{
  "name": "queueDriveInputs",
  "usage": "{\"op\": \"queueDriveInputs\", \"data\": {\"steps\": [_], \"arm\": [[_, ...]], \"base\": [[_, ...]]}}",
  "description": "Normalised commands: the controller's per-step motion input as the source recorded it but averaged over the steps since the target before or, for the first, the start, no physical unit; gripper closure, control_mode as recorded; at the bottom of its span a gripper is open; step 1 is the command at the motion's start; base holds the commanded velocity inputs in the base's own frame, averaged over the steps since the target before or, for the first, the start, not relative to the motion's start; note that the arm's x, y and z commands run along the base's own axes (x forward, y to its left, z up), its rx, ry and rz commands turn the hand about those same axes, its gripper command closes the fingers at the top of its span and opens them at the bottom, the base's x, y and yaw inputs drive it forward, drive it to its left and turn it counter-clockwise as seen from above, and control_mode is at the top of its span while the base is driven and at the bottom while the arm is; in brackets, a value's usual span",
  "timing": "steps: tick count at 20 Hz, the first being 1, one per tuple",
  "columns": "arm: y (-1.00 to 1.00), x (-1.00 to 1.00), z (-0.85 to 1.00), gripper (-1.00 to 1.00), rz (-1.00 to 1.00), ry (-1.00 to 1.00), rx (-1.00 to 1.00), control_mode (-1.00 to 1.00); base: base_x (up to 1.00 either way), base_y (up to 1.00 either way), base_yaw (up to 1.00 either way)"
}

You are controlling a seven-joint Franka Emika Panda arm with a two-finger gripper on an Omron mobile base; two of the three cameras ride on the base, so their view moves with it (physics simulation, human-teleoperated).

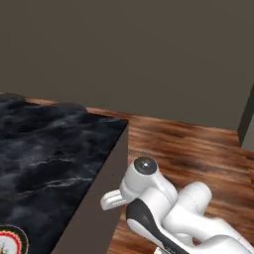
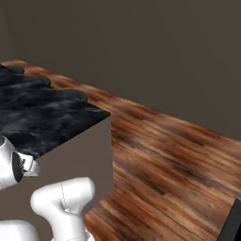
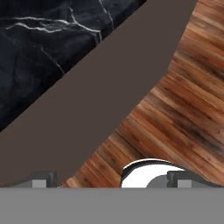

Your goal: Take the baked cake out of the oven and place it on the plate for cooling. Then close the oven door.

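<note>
In the hand view my gripper [image 3: 113, 180] is open, with its two dark fingertips [image 3: 43, 179] far apart and nothing between them. It looks down past the edge of a black marble counter [image 3: 39, 52] at the wooden floor [image 3: 183, 100]. A plate [image 1: 9, 241] with a patterned rim peeks in at the counter's near left corner in the left base view. My arm is folded low beside the counter's end. The oven, the oven door and the cake are out of view.
The counter [image 1: 44, 154] has a plain brown end panel [image 1: 101, 193] close to my arm's left. Wooden floor [image 2: 174, 160] stretches ahead to a grey wall [image 1: 129, 49]. A dark upright edge [image 1: 246, 121] stands at the far right.
</note>
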Motion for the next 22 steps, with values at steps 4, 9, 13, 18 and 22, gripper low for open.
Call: {"op": "queueDriveInputs", "data": {"steps": [4, 9, 13, 18, 22], "arm": [[0.00, 0.00, 0.00, -1.00, 0.00, 0.00, 0.00, 1.00], [0.00, 0.00, 0.00, -1.00, 0.00, 0.00, 0.00, 1.00], [0.00, 0.00, 0.00, -1.00, 0.00, 0.00, 0.00, 1.00], [0.00, 0.00, 0.00, -1.00, 0.00, 0.00, 0.00, 1.00], [0.00, 0.00, 0.00, -1.00, 0.00, 0.00, 0.00, 1.00]], "base": [[0.00, 0.12, -0.94], [0.00, 0.10, -0.95], [0.00, 0.10, -0.97], [0.00, 0.10, -0.98], [0.02, 0.12, -0.94]]}}
